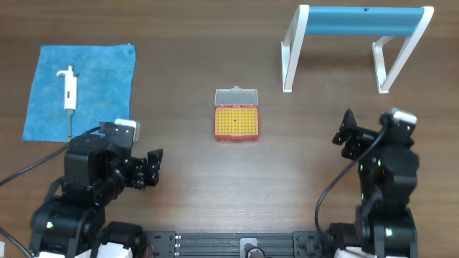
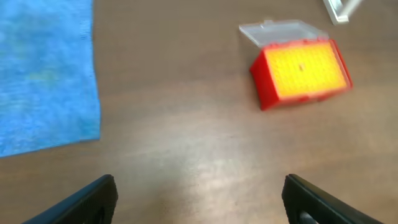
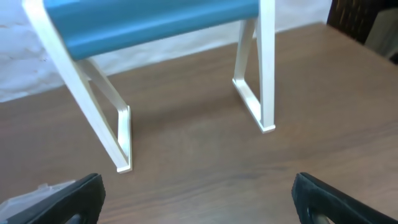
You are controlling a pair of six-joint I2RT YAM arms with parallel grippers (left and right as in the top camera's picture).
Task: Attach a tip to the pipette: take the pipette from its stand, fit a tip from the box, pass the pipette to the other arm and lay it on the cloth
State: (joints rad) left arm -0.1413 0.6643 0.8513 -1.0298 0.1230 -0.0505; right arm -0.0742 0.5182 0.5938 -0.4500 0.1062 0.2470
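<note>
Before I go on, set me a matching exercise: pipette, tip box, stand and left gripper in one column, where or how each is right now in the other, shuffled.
Things
1. pipette
2. tip box
3. stand
4. left gripper

Places or states
A. open and empty, above bare table
B. lying on the blue cloth
C. open, yellow inside, mid-table between the arms
D. at the far side, on the right arm's side, nothing hanging on it

Pairs: 1-B, 2-C, 3-D, 4-A
</note>
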